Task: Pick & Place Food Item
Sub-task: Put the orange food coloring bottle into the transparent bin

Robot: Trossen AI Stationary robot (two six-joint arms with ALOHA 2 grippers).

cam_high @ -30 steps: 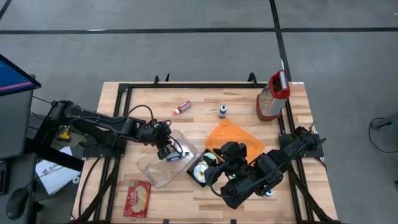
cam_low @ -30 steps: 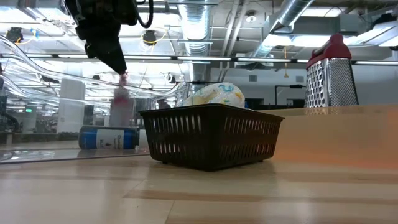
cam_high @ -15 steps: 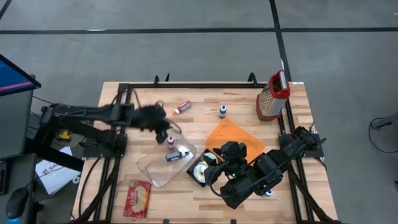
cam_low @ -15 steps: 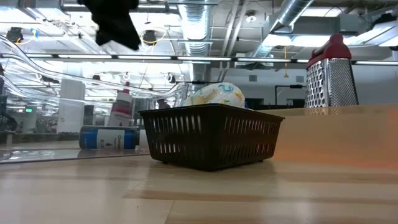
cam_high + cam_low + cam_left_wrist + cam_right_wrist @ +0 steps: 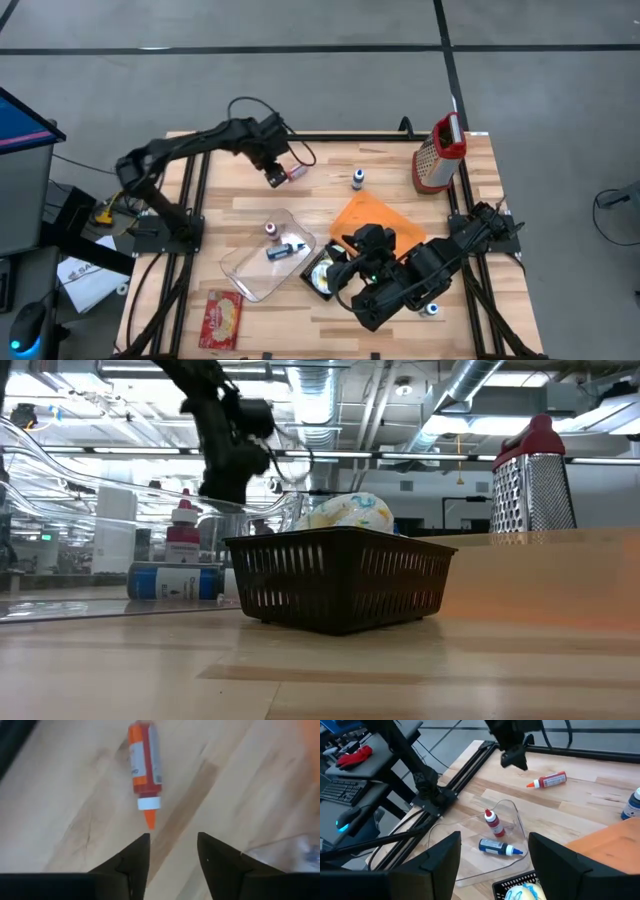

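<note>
An orange-red squeeze bottle (image 5: 145,765) lies on its side on the bare wood at the far left (image 5: 293,173). My left gripper (image 5: 172,845) hangs open just above it, fingers pointing down past its nozzle, touching nothing (image 5: 277,177). A clear plastic container (image 5: 250,275) holds a red bottle (image 5: 270,229) standing upright and a blue bottle (image 5: 285,250) lying flat. My right gripper (image 5: 492,852) stands open and empty above a black basket (image 5: 340,580), which holds a white patterned food packet (image 5: 345,512).
An orange cutting board lies beside the basket. A small blue-capped bottle (image 5: 358,179) and a metal grater (image 5: 440,155) stand at the far right. A red packet (image 5: 222,318) lies at the near left edge.
My left gripper has let go of the red bottle, which now stands upright in the clear container. The gripper has then swung quickly toward the table's far edge and now hangs over the orange-red bottle. My right arm has kept still.
</note>
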